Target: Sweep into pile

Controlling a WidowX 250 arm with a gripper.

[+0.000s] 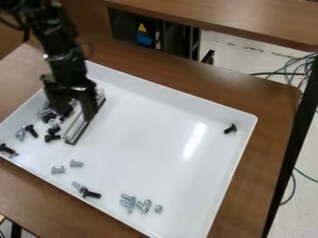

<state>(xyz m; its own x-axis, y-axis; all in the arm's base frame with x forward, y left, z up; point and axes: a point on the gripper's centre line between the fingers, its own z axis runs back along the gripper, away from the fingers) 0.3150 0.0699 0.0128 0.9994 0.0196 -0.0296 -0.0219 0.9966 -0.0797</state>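
Note:
The gripper (74, 107) is low over the left part of the white tray (171, 100), shut on a silver metal bar (76, 128) with a black lower edge. The bar slants across the tray floor, its near end showing below the gripper. Left of it lies a loose group of black screws (53, 129) and silver screws, partly hidden by the gripper. Toward the near side are silver screws (76, 163), a black screw (91, 193) and a cluster of silver screws (129, 201). One black screw (230, 128) lies alone near the right wall.
The tray's raised walls surround the screws. It stands on a brown wooden table (264, 153). More black screws (7, 149) lie by the left wall. Beyond the table are another wooden surface (229, 18) and cables (298, 69) over the floor.

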